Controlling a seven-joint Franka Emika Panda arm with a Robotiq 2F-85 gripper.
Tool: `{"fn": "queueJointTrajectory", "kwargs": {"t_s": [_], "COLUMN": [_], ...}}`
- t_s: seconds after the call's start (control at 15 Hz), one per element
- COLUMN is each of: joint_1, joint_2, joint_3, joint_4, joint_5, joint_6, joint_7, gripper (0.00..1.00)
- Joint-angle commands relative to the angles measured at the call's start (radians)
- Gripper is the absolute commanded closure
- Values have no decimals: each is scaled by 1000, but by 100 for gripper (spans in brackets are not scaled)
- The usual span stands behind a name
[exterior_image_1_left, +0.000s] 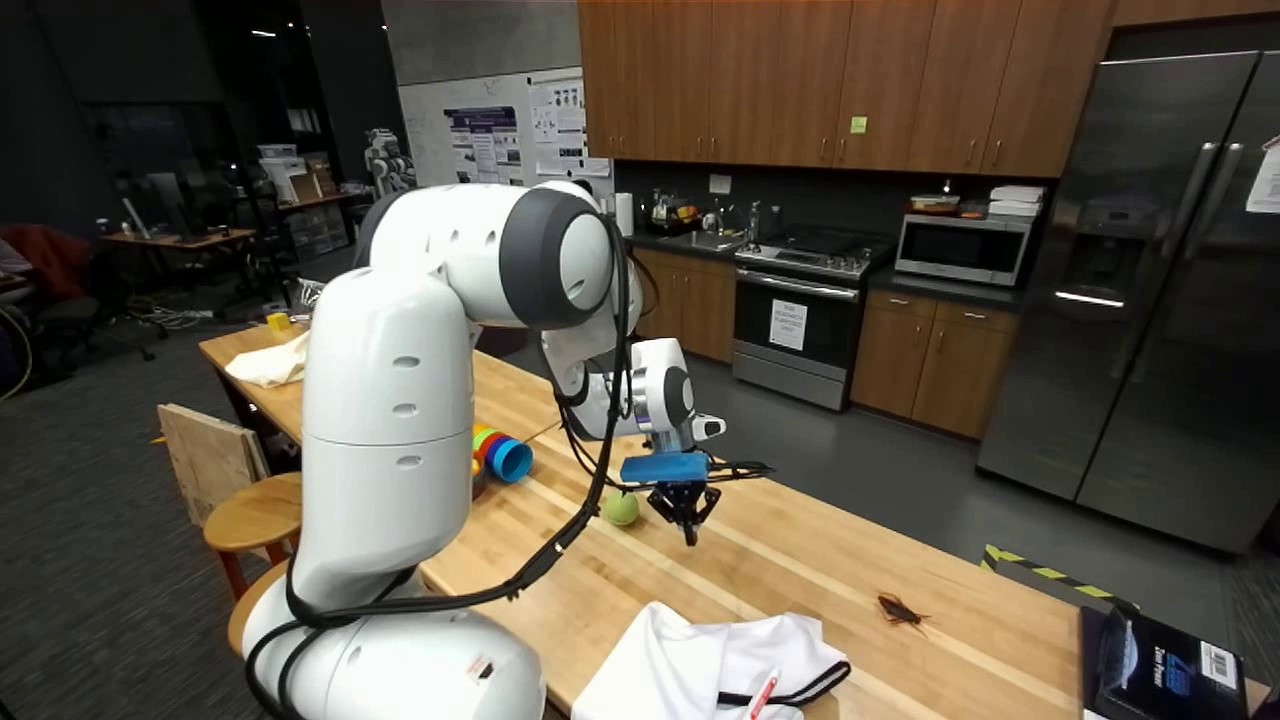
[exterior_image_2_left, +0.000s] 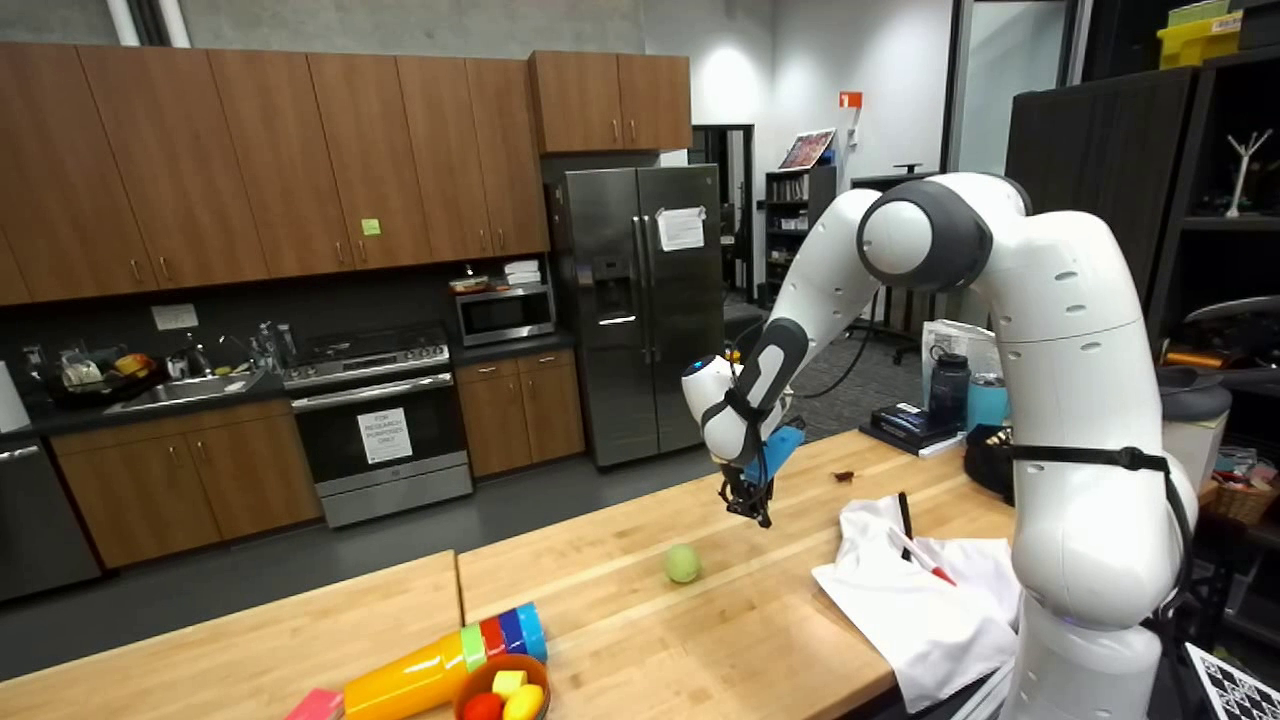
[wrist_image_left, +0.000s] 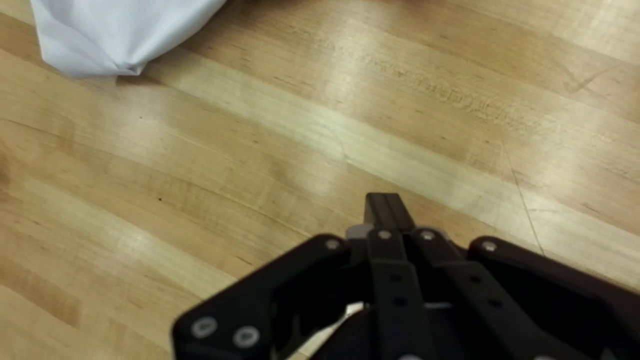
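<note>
Gripper (wrist_image_left: 386, 205) hangs above wooden table (wrist_image_left: 150, 170), jaws pressed together, nothing held. Green ball (exterior_image_2_left: 682, 563) apart, to left in both exterior views; may roll, so better spread jaws before touching.

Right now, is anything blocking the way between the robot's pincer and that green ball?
Nothing visible: in both exterior views, no object stands between the shut pincer and the green ball on the table.

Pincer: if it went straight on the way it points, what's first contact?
Likely the wooden tabletop: the shut pincer points roughly down at it, with nothing visible between in the wrist view. The green ball and white cloth look off to the side; height above the surface is unclear.
</note>
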Motion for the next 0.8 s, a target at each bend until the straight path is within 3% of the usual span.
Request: {"fn": "queueJointTrajectory", "kwargs": {"t_s": [0.0, 0.73], "joint_1": [-2, 27], "joint_2": [-32, 1], "joint_3": [9, 50], "joint_4": [-13, 44], "joint_5": [-7, -6], "joint_6": [-14, -19], "joint_7": [7, -3], "gripper": [100, 100]}}
